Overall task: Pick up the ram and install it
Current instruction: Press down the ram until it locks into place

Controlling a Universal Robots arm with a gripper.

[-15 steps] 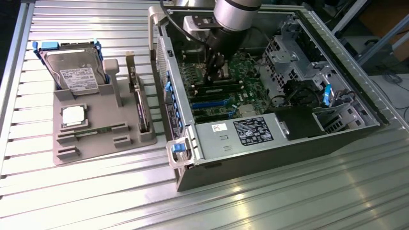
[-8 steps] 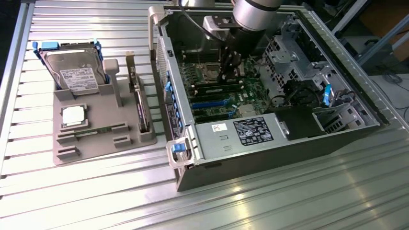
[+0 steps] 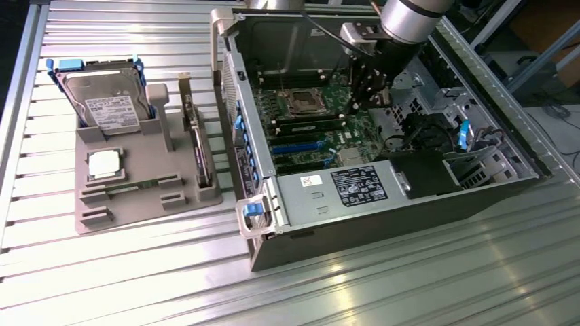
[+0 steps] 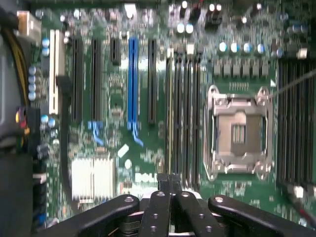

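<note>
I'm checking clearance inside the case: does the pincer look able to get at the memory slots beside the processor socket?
Probably yes. The shut pincer hangs right over the motherboard by the memory slots, and nothing visible lies between them.

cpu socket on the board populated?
No. In the wrist view the CPU socket sits open in its metal frame with no processor in it.

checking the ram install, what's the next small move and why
Probably lift up and away: the shut pincer hangs right over the slots beside the socket. Whether the slot under it is filled I cannot tell.
</note>
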